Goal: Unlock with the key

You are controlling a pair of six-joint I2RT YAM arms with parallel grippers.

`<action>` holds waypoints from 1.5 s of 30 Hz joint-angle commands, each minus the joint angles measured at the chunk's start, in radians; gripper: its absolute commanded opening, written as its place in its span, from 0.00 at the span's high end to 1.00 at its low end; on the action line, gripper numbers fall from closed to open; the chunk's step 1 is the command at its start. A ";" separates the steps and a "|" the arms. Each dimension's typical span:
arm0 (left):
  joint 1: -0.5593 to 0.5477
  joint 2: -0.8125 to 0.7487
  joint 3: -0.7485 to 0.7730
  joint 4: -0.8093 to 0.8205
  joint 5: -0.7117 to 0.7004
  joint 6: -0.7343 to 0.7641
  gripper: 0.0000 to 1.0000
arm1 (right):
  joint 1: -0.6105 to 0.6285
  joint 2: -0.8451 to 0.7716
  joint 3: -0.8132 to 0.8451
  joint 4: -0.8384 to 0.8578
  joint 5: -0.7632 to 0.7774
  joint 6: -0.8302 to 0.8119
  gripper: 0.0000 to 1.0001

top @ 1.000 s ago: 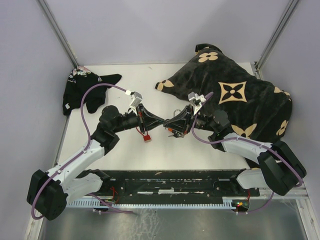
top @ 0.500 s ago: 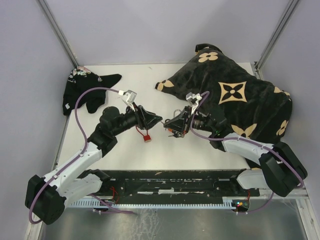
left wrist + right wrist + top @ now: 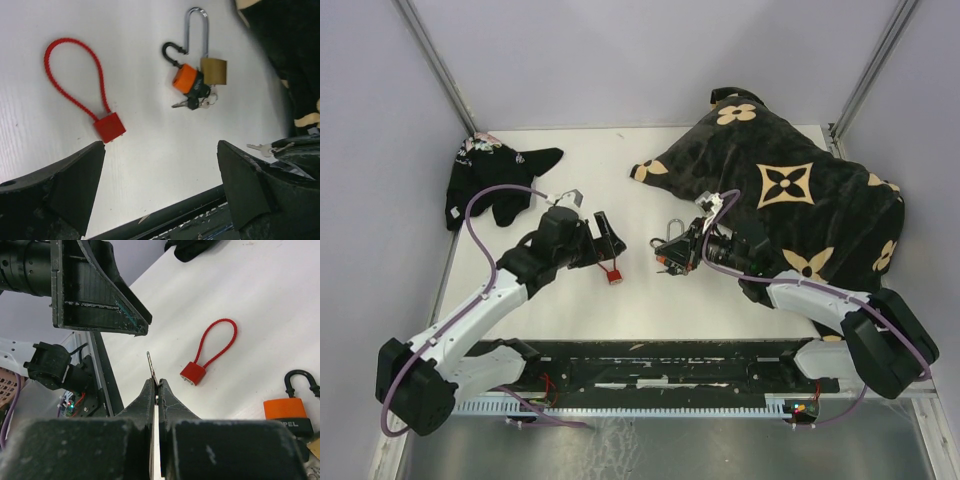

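Note:
A small silver key (image 3: 151,366) sticks up from the tips of my right gripper (image 3: 156,382), which is shut on it above the table. On the white table lie a red cable lock (image 3: 110,127), an orange padlock (image 3: 186,80) with its black shackle swung open, and a brass padlock (image 3: 213,70) with a tall silver shackle. A bunch of keys (image 3: 192,103) hangs at the orange one. My left gripper (image 3: 160,150) is wide open and empty, near the red cable lock (image 3: 613,277) and apart from my right gripper (image 3: 663,262).
A black bag with tan flower marks (image 3: 790,190) fills the back right of the table. A dark garment (image 3: 490,182) lies at the back left. The black base rail (image 3: 700,365) runs along the near edge. Metal frame posts stand at the back corners.
My left gripper has opened wide and drawn back to the left, away from the right gripper's tips. The right gripper stays shut on the key and has barely moved.

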 commanded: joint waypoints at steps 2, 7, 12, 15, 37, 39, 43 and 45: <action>0.004 0.088 0.051 -0.151 -0.056 -0.072 0.00 | 0.000 0.034 -0.038 0.111 0.039 0.003 0.98; -0.005 0.227 0.084 -0.229 -0.075 -0.101 0.04 | 0.000 0.054 -0.051 0.114 0.053 0.005 0.99; -0.022 0.362 0.150 -0.272 -0.113 -0.126 0.06 | 0.000 0.056 -0.045 0.050 0.105 -0.030 0.98; -0.038 0.443 0.197 -0.285 -0.130 -0.130 0.08 | -0.001 0.054 -0.043 0.032 0.123 -0.032 0.98; -0.070 0.718 0.318 -0.313 -0.190 -0.154 0.36 | 0.033 0.044 -0.023 -0.079 0.213 -0.106 0.98; -0.072 0.726 0.316 -0.307 -0.191 -0.154 0.38 | 0.035 0.045 -0.021 -0.086 0.215 -0.109 0.99; -0.071 0.733 0.307 -0.289 -0.216 -0.162 0.44 | 0.038 0.045 -0.014 -0.100 0.215 -0.114 0.99; -0.070 0.732 0.304 -0.281 -0.210 -0.165 0.49 | 0.040 0.046 -0.007 -0.113 0.203 -0.115 0.98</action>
